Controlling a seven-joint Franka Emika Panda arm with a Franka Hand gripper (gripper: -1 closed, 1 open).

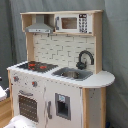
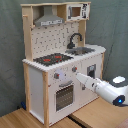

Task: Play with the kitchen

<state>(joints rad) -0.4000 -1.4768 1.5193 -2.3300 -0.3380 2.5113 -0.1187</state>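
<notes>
Kitchen (image 1: 60,70) fills most of both exterior views: a tall white and pale-wood toy standing on a wooden floor (image 2: 20,119) before a grey curtain (image 2: 115,30). Its base is cut off at the bottom edge of the first exterior view, and the left side panel shows only in the second exterior view.

Up top sit a grey hood (image 1: 40,26) and a small microwave (image 1: 72,22). Below them is a tiled back wall, then a counter with the black-red hob (image 1: 36,65), a sink (image 1: 72,74) and a black faucet (image 1: 84,59) curving over it. The front carries red knobs, a windowed oven door (image 2: 64,96) and a cupboard door.

Arm (image 2: 102,89), white, reaches in from the second exterior view's right, its far end cut off by the edge. In the first exterior view only pale blurs at the left and bottom edges could be parts of it.

Gripper (image 2: 78,76) points at the panel just beside a knob, above the oven door; whether it touches I cannot tell, nor how its fingers stand.
</notes>
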